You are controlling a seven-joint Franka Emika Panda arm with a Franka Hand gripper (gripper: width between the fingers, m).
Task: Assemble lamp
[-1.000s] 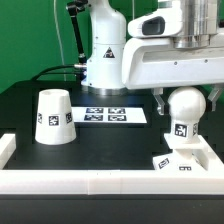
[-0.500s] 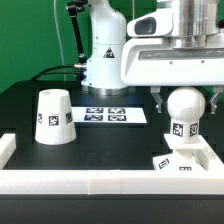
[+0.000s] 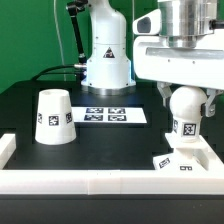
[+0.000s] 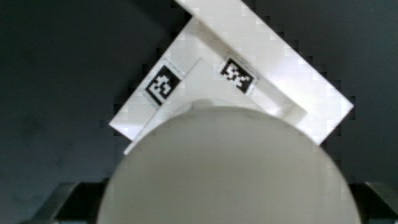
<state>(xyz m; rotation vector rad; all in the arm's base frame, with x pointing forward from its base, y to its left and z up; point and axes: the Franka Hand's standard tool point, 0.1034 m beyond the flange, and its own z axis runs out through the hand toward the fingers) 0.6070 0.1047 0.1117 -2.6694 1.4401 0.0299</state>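
**Bulb positioned over base, exterior view's right**

On the exterior view's left, the shade (image 3: pixel 53 117) stands upright on the black table (image 3: pixel 110 140), wide end down, with one square tag facing the camera. It is well apart from the other lamp parts. A white border rail (image 3: pixel 90 182) runs along the near edge of the table.

At centre, the marker board (image 3: pixel 115 115) lies flat on the table in front of the arm's white pedestal (image 3: pixel 107 60).

On the exterior view's right, the gripper (image 3: pixel 186 100) points downward with a dark finger (image 3: pixel 164 98) on each side of the bulb (image 3: pixel 187 103). The fingers sit at the bulb's flanks at wide spacing, closed on the ball. The bulb is upright, and its tagged cylindrical neck (image 3: pixel 185 129) points down at the base (image 3: pixel 180 160). The base rests in the corner formed by the border rails. The neck and base touch.

The wrist view shows the bulb's round top (image 4: pixel 222 165) filling the foreground, with the tagged base (image 4: pixel 205 85) beyond it.
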